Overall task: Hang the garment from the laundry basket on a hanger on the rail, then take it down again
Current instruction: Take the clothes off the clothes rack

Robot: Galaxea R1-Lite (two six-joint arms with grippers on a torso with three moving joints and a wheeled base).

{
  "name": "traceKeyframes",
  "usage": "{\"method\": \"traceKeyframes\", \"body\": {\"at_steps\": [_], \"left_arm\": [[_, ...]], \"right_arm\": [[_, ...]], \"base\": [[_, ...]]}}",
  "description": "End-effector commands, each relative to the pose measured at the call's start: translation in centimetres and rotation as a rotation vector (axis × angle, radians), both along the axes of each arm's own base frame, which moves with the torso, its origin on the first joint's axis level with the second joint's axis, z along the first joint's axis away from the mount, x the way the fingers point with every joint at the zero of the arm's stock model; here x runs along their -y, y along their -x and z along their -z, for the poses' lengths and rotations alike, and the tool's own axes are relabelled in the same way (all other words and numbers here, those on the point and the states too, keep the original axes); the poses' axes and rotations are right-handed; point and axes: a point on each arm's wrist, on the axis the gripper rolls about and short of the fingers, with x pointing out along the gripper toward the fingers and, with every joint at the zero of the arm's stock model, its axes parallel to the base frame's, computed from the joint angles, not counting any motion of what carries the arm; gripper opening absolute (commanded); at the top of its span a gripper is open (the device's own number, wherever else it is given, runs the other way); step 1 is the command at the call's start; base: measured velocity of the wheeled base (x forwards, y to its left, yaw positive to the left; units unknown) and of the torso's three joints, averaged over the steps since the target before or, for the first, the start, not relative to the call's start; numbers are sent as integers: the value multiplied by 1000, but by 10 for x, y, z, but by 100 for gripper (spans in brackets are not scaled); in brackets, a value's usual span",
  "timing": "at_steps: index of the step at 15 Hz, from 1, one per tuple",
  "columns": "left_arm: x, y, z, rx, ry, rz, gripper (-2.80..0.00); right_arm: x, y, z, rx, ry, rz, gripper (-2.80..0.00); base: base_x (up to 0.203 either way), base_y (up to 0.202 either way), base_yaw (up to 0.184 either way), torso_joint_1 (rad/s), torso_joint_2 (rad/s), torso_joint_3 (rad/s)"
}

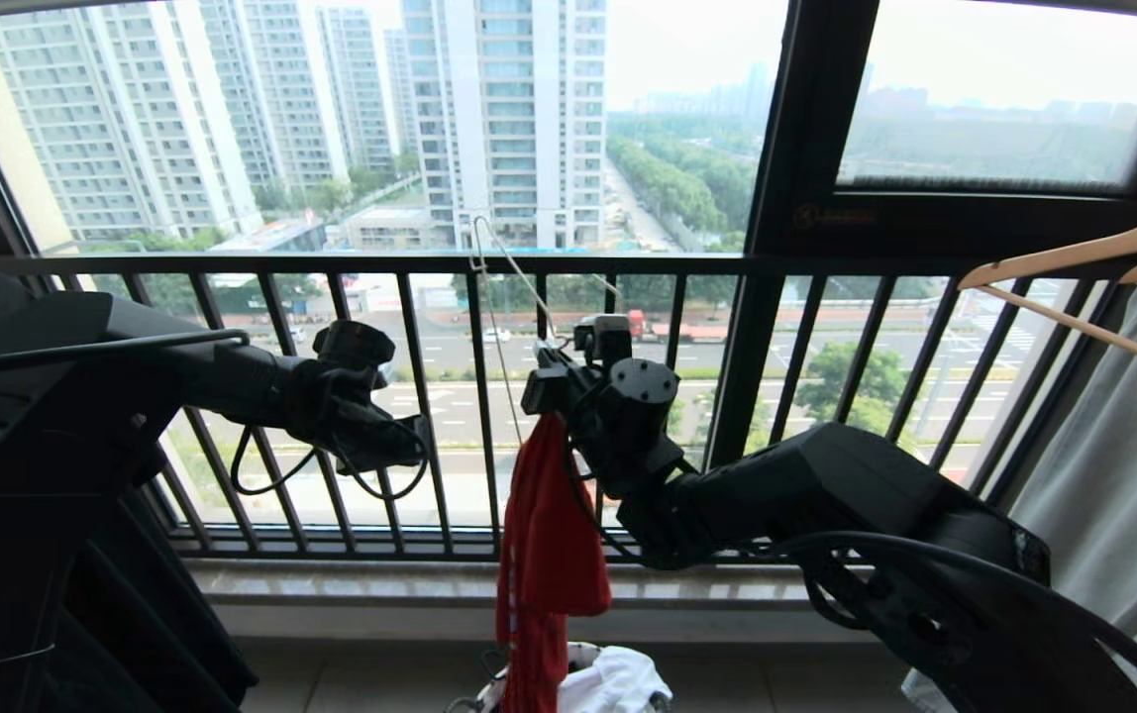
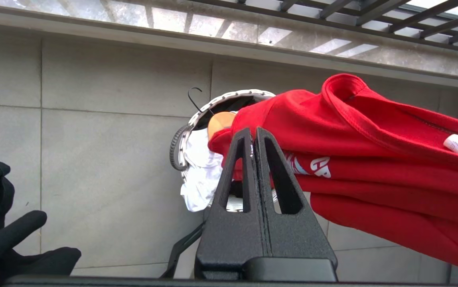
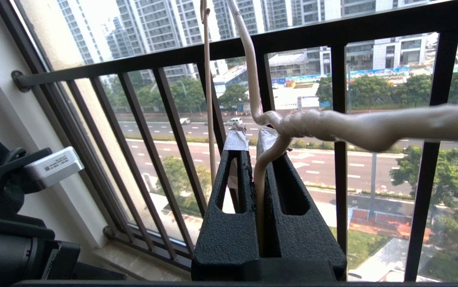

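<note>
From the head camera, the right gripper [image 1: 541,381] is raised before the black barred window railing [image 1: 568,265] with the red short-sleeved T-shirt [image 1: 547,555] hanging limp beneath it down to the small round white-rimmed laundry basket [image 1: 583,656] on the floor. Only the right wrist camera shows why: its fingers are clamped on the thin white wire hanger [image 3: 269,159] just below the twisted neck. The left wrist camera alone shows the left gripper [image 2: 256,133] pressed together with nothing between its fingers, tips in front of the shirt's red cloth above the basket.
</note>
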Motion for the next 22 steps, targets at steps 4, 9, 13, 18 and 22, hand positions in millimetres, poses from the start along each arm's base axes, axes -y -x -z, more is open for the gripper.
{"method": "traceKeyframes", "body": {"at_steps": [4,9,13,18,22], "left_arm": [[8,10,-6,-53,120,86,-280],[37,31,-7,-124,177,203,-280],[49,44,-7,-93,178,244,0],[52,64,-17,115,247,314,0],[57,74,-12,258,281,360,0]], "right_arm": [[-5,-1,3,12,4,22,-280],[0,5,-4,-19,29,20,-280],[5,19,-12,-104,87,8,-280],[-4,36,-26,-212,80,-42,-280],[-9,50,-36,-332,93,-73,-280]], "base": [[0,0,0,0,0,0],[0,0,0,0,0,0],[0,0,0,0,0,0],[0,0,0,0,0,0],[0,0,0,0,0,0]]}}
